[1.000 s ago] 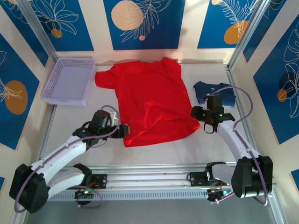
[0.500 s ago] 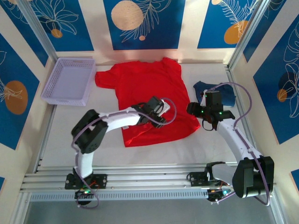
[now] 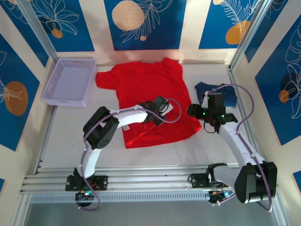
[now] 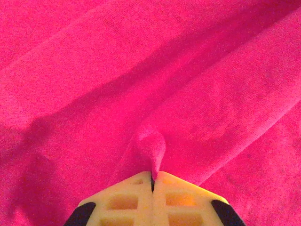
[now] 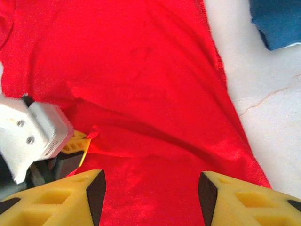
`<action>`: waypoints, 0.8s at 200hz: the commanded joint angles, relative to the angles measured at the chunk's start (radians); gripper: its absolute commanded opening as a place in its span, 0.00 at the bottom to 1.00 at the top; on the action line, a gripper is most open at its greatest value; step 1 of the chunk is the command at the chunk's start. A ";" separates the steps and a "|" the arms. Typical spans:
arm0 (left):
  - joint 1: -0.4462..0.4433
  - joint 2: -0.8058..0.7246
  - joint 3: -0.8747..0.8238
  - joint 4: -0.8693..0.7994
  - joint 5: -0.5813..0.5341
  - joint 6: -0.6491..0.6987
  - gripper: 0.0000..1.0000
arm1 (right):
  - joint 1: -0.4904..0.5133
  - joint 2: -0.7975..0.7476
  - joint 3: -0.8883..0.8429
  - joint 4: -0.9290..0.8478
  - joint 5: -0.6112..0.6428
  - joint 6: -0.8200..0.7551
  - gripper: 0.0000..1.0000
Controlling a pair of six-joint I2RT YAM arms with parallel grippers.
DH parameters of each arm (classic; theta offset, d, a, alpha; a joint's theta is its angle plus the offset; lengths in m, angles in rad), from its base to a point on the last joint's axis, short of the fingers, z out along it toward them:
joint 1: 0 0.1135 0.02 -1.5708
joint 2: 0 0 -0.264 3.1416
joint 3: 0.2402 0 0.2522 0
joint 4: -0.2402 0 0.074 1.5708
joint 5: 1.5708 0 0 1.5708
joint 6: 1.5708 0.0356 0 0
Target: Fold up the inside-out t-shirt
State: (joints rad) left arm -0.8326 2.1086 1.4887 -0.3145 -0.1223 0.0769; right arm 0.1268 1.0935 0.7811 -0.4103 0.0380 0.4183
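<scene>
While left jaws pinch a t-shirt [image 4: 197, 84] fold, hiding its tip, right jaws gape above it.

One camera sits high behind the arms and looks down on the whole white counter [image 3: 61, 136]. Both wrist cameras look closely at the bright red cloth t-shirt [image 5: 141, 70], seen in all three.

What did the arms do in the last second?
The left gripper swung from the shirt's near-left corner to its middle and pinched a fold shut. The right gripper stayed open at the shirt's right edge; basket and navy garment stayed put.
</scene>
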 commanded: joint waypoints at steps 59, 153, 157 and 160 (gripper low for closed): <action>0.202 -0.295 -0.083 -0.007 0.548 -0.312 0.00 | 0.396 -0.067 -0.392 0.687 -0.030 -0.103 0.53; 0.248 -0.386 0.079 -0.261 0.660 -0.316 0.00 | 0.655 0.734 -0.181 1.310 0.420 -0.485 0.40; 0.249 -0.391 0.084 -0.266 0.663 -0.317 0.00 | 0.653 0.745 -0.171 1.313 0.424 -0.492 0.39; 0.248 -0.395 0.087 -0.269 0.667 -0.316 0.00 | 0.651 0.752 -0.165 1.315 0.426 -0.498 0.39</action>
State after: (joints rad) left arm -0.5907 1.7832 1.5223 -0.5167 0.4686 -0.2306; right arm 0.7834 1.7874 0.5480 0.7540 0.3450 0.0231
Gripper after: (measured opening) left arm 0.036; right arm 0.402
